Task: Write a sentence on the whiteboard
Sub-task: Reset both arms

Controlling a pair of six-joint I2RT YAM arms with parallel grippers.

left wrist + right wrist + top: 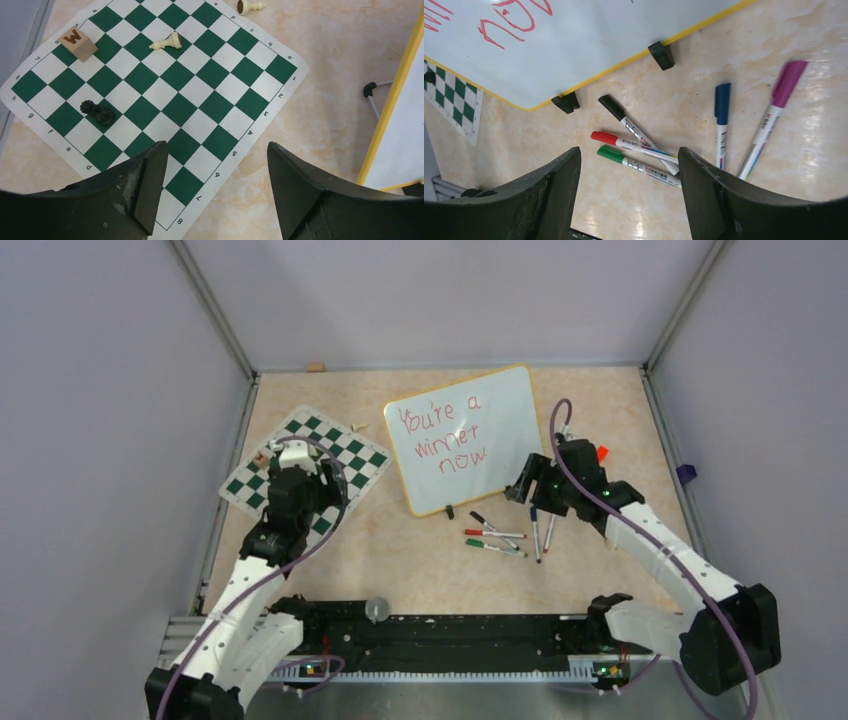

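On the beige counter (pixel 600 400), the whiteboard (pixel 465 435) lies centre-back, lettered in red. We judge it light, stiff and slippery, best held by its yellow frame. Our left gripper (pixel 216 147) and right gripper (pixel 629 150) gape empty.

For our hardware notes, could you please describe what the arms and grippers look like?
The left arm and right arm have white shells, black joints and looping purple cables. The left gripper and right gripper are black, with broad tapered fingers, slightly scuffed.

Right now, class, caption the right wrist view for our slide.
Open right gripper above five capped coloured markers lying beside the whiteboard with red writing.
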